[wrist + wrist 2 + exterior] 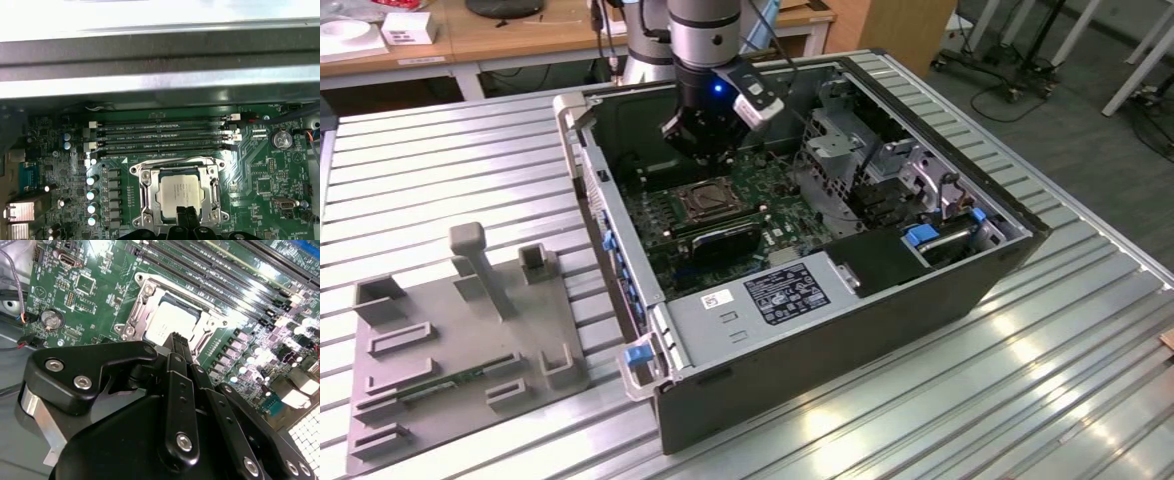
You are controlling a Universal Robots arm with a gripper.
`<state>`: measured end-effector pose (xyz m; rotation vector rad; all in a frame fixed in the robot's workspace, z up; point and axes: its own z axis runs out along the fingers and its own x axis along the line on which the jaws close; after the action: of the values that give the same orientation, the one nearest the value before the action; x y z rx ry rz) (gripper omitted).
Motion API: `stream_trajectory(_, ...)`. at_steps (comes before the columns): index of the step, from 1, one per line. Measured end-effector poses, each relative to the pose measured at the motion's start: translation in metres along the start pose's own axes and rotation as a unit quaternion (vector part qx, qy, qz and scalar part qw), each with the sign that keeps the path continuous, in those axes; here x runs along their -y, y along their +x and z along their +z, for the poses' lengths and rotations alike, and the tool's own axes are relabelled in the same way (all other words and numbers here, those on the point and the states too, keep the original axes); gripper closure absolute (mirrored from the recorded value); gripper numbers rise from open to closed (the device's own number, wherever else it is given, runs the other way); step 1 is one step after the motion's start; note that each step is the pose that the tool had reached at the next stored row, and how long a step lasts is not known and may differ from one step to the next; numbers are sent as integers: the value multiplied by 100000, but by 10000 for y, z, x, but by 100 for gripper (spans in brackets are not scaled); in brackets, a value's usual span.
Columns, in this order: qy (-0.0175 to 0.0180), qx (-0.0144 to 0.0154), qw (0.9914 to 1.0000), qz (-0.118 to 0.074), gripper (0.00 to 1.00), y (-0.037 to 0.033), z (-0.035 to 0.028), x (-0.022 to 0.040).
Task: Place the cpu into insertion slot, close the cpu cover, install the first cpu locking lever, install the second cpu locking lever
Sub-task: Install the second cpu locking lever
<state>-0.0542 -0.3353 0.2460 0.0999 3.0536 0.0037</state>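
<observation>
A: What is the cpu (pixel 179 191) looking like?

B: It is showing as a small square chip with a flat, pale grey metallic face, and faint print is sitting on it that I am not reading. It is lying flat and face up inside the insertion slot (pixel 145 176), on the green motherboard (pixel 260 175) within the open computer case (pixel 854 330).

A: Which way is it pointing?

B: Being square, it is offering no real long axis. Its edges are running parallel to the long memory slots (pixel 160 136) just beside the socket.

A: And the cpu cover (pixel 212 192)?

B: The silver frame is lying down around the chip, and the grey face is showing through its square window. In the second wrist view the same frame (pixel 145 300) is catching bright glare.

A: Where is the gripper (pixel 186 214) sitting?

B: It is hanging directly over the socket's edge, with its two black fingertips (pixel 180 342) pressed together and nothing between them. In the exterior view the gripper (pixel 707 152) is hanging inside the case, above the socket.
</observation>
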Motion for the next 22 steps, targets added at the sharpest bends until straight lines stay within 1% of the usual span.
stream_trajectory(4,5,-1,100000,-1,89,-5,0,71)
stream_trajectory(10,1,3,100000,-2,89,-16,0,207)
stream_trajectory(13,7,-1,100000,-2,89,-19,0,257)
stream_trajectory(16,3,0,100000,0,89,-20,1,283)
stream_trajectory(18,-8,6,100000,10,89,-19,11,286)
stream_trajectory(22,4,0,100000,-5,89,-13,65,291)
